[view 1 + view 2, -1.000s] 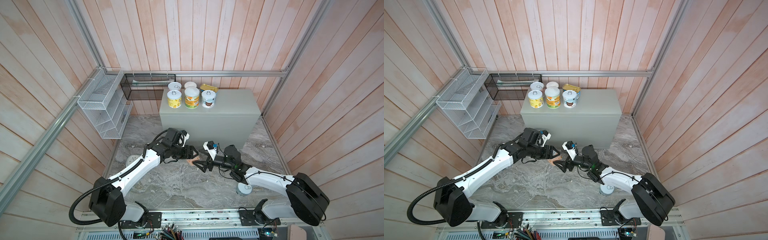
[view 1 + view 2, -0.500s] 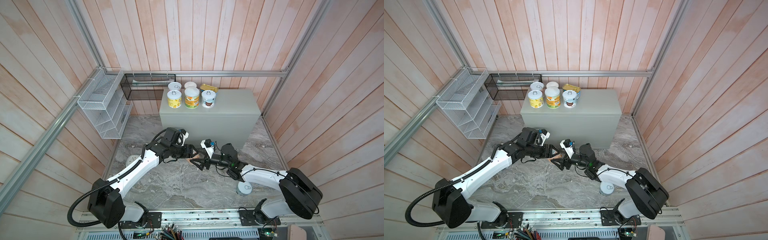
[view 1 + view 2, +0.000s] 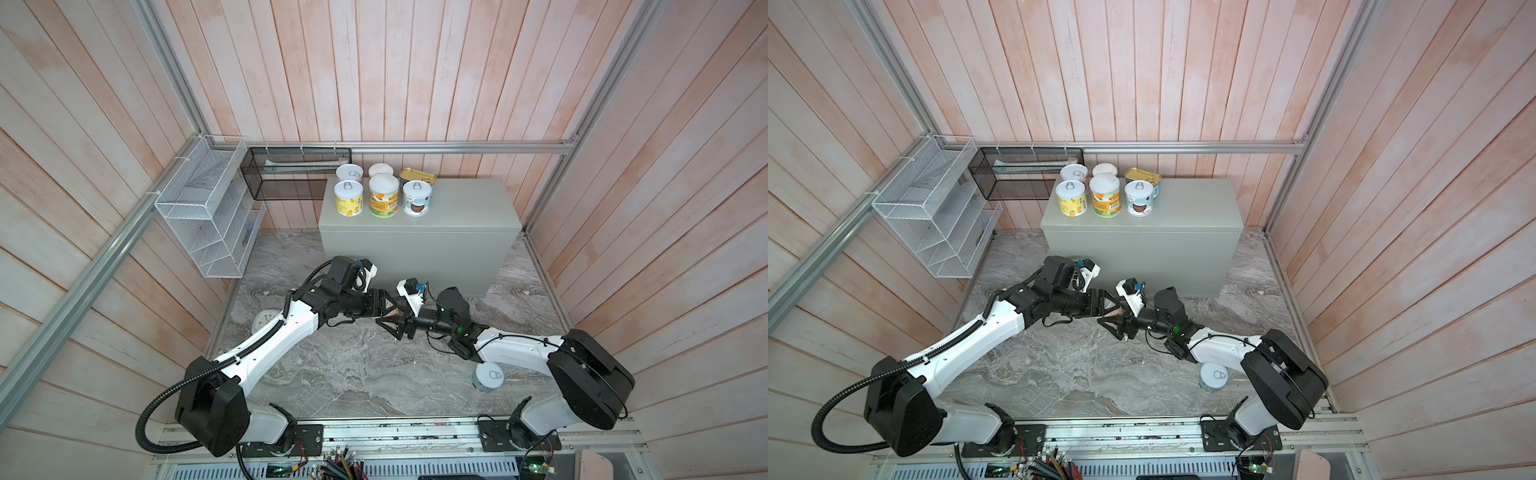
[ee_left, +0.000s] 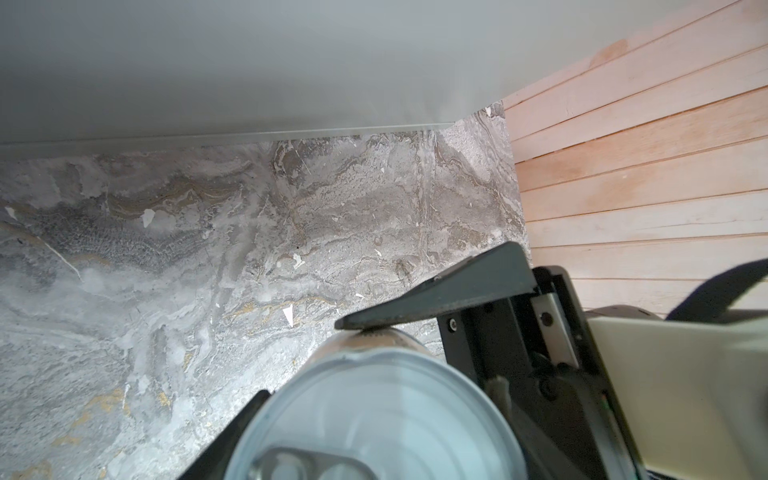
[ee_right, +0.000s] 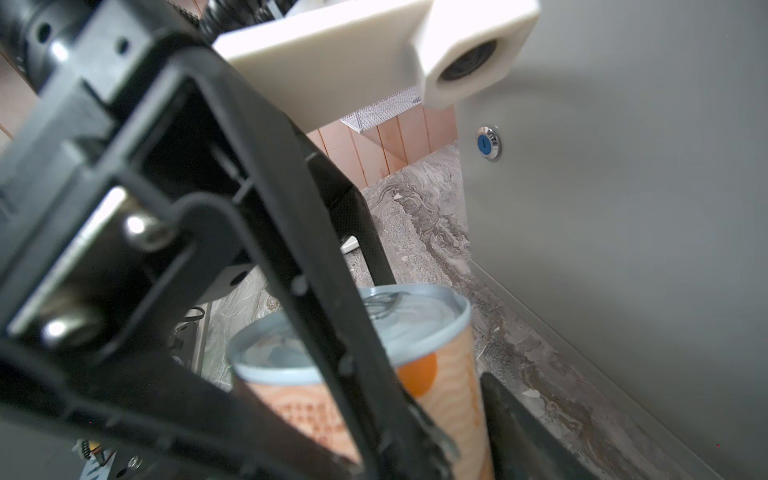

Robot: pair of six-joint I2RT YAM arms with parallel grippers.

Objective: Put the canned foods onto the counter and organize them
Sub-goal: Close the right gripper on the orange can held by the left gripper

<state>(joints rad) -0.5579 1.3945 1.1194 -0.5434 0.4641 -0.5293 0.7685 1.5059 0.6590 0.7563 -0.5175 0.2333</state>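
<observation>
The right pincer [image 3: 1115, 318] has narrowed around the orange can [image 5: 440, 374], mid-frame in both top views, below the worktop [image 3: 457, 208]. One of its fingers [image 4: 457, 286] touches the can, but I can't tell if it grips. The left pincer [image 3: 1106, 305] stays clamped on the can. A handover looks underway.

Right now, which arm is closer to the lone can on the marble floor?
Right. The right arm passes close beside the lone can; the left arm lies far away across the marble.
</observation>
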